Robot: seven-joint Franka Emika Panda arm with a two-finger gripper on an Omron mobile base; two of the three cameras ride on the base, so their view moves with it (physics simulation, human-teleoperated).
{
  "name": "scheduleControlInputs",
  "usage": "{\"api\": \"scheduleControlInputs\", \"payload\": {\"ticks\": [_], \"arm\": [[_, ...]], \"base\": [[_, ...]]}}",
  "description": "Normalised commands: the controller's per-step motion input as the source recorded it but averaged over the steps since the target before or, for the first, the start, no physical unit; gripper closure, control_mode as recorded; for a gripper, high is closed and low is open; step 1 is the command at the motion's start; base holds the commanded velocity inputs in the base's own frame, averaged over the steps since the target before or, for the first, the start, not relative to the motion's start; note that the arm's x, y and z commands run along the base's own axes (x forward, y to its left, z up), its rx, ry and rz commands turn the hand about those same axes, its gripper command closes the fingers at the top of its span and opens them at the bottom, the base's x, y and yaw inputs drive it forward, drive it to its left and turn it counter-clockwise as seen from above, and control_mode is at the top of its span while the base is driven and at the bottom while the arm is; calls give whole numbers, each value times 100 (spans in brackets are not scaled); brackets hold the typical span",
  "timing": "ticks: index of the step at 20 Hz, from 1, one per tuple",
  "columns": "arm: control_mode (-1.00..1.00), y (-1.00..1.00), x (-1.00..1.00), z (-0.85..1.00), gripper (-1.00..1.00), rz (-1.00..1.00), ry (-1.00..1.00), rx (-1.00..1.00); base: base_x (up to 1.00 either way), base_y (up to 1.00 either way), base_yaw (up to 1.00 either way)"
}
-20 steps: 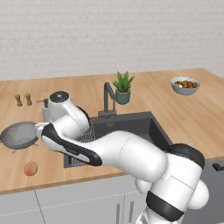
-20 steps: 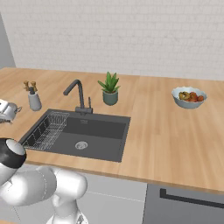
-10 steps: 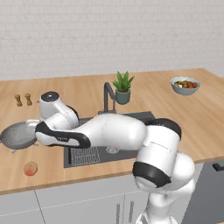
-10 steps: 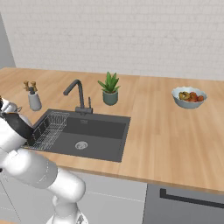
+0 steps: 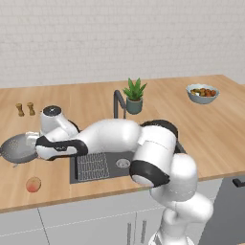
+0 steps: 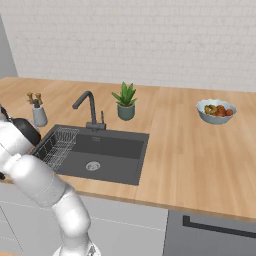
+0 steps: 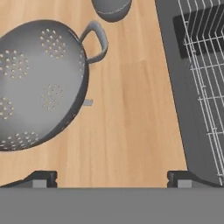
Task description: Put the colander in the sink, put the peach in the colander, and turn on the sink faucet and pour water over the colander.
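Peach point(image 5: 33, 184): lay on the desk point(image 5: 95, 103) near its front edge, left of the sink point(image 5: 103, 165).
Hand point(image 7: 112, 178): released, fingers spread wide above bare desk, between colander and sink.
Colander point(image 7: 37, 83): stood on the desk left of the sink, apart from the fingers.
Faucet point(image 5: 118, 102): behind the sink.

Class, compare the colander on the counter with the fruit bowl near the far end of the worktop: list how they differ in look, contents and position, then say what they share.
The colander is perforated metal with a loop side handle; the fruit bowl is smooth-walled, with no handle visible. The colander is empty, while the fruit bowl is heaped with small fruits. The colander sits left of the sink, with the peach in front of it; the fruit bowl stands far to the sink's right. Both are round, grey and upright on the wooden counter.
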Motion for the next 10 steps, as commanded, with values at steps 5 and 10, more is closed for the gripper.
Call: {"api": "scheduleControlInputs", "payload": {"ticks": [5,10], "arm": [[-100,37,36,-4,-100,-6,0,0],[-100,22,32,-5,-100,-7,5,0]], "base": [[0,0,0],[0,0,0]]}}
